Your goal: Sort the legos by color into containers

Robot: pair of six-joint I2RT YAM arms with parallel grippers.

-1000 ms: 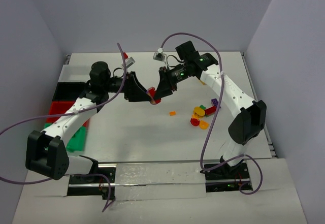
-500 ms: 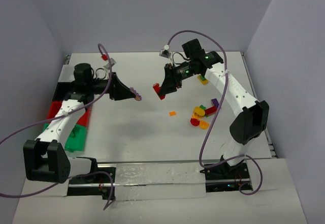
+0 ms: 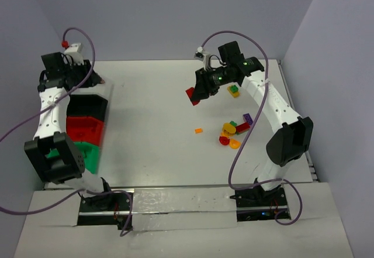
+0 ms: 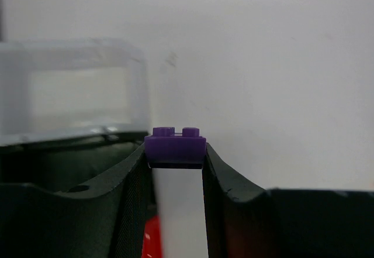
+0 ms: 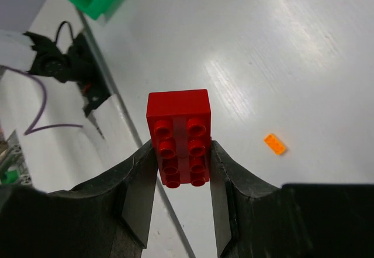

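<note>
My left gripper [image 4: 175, 152] is shut on a small purple lego [image 4: 175, 145], held at the fingertips. In the top view it [image 3: 100, 81] hangs at the far left, above the far end of the bin row: black bin [image 3: 87, 105], red bin [image 3: 85, 129], green bin [image 3: 89, 156]. A clear bin [image 4: 70, 88] shows just beyond the fingers in the left wrist view. My right gripper [image 5: 178, 158] is shut on a red 2x4 lego [image 5: 178, 132], held above the table at centre back [image 3: 191, 95]. Loose legos [image 3: 232, 133] lie right of centre.
A small orange piece [image 3: 198, 131] lies alone near the middle, also in the right wrist view [image 5: 274, 144]. A yellow and green piece [image 3: 233, 90] lies under the right arm. Purple cables loop from both arms. Walls close off the left, back and right sides.
My left arm has swung far left with the purple lego, from the table's middle to over the bins. My right gripper has drawn back to the right with the red lego.
</note>
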